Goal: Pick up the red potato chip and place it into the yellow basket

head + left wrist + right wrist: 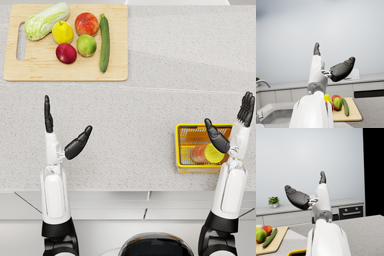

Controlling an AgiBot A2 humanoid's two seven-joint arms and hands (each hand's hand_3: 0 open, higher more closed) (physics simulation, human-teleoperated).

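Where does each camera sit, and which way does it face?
Head view: looks steeply down at counter, cutting board, yellow basket; both arms show.
Left wrist view: along left forearm, across counter to wall; left hand open.
Right wrist view: along right forearm toward cabinets; right hand open.
Shared: all three show the cucumber.

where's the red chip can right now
In the head view the red chip can stands inside the yellow basket on the counter's right side, just under the right hand.

Red potato chip upright inside yellow basket, near right counter edge.
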